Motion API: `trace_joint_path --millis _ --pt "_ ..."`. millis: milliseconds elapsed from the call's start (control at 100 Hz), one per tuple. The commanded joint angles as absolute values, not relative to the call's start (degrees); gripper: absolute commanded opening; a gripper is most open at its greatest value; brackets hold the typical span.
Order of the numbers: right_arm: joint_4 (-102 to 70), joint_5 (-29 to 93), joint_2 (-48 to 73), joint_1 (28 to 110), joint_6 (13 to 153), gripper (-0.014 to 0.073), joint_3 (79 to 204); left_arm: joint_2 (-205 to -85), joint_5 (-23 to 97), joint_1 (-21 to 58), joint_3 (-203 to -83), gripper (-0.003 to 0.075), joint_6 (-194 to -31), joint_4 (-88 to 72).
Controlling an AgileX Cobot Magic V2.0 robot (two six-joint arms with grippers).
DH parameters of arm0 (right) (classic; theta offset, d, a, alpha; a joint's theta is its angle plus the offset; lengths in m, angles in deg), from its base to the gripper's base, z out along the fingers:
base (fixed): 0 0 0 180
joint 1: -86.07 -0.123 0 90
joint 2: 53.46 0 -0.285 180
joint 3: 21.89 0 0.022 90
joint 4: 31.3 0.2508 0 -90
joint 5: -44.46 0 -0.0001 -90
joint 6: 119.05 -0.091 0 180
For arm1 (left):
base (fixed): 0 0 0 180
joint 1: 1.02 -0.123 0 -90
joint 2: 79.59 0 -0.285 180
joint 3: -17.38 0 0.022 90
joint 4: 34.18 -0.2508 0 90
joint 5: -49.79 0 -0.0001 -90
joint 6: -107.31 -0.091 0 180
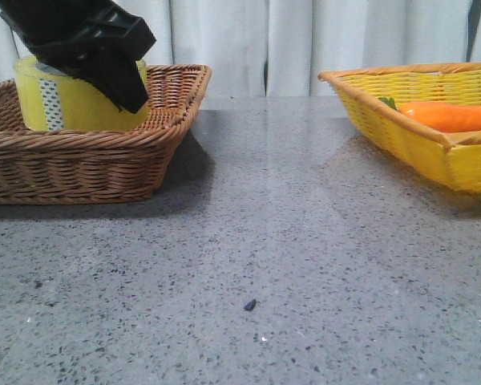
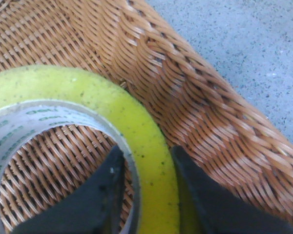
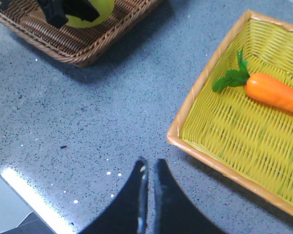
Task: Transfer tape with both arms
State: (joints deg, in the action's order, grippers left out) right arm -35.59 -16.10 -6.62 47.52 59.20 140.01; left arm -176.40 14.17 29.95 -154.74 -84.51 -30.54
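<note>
Two woven baskets sit well apart on the worktop (image 1: 256,241), a grey stone-look slab speckled with dark and pale flecks and smooth enough to give a dull sheen. At the left is the brown wicker basket (image 1: 80,164), tightly plaited cane with a braided rim and sloping walls; at the right is the yellow basket (image 1: 433,144), a finer flat weave edged with a tan band. Inside the brown basket is the tape (image 1: 76,103), a wide roll of translucent yellow with a white-green patterned strip on its side, held up off the basket floor; the left wrist view shows its white inner core printed in green and the wicker floor visible through the hole. The left gripper (image 2: 145,195), matte black, has its jaws part-open astride the roll's wall, one finger inside the core and the other against the outer yellow face, so it grips the tape. The right gripper (image 3: 149,195) hangs above bare worktop just beside the yellow basket, its tapered black jaws nearly closed with only a thin slit between them and nothing held. An orange carrot (image 3: 276,92) with a green leafy top lies in the yellow basket. Pale pleated curtains (image 1: 264,40) hang behind the worktop.
</note>
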Motion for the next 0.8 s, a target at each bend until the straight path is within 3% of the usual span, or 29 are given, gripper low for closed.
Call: trace_joint_path --millis 0,220,440,560,730,790 --pt "-36.7 -11.1 -6.6 47.7 58.8 -0.0074 140.9 -174.2 18.7 29.9 -156.5 0.0020 -84.1 -30.3" --pt "-36.7 -9.2 -6.6 47.7 58.8 -0.0074 140.9 -174.2 18.6 29.9 -156.5 0.0358 -84.1 -29.9" --pt "-37.9 -8.9 -6.6 47.7 58.8 -0.0074 140.9 -171.6 18.0 29.9 -156.5 0.0373 -84.0 -29.0" --pt "-39.9 -6.1 -7.8 47.7 58.8 -0.0074 140.8 -167.1 17.6 29.9 -156.5 0.0297 -84.0 -27.5" --pt "-43.2 3.3 -13.0 47.7 58.1 -0.0074 138.0 -157.7 16.0 30.9 -154.9 -0.0018 -84.0 -27.3" --pt "-44.3 6.6 -15.2 47.7 57.9 -0.0074 136.4 -154.1 16.7 31.3 -153.0 -0.0021 -84.0 -27.2"
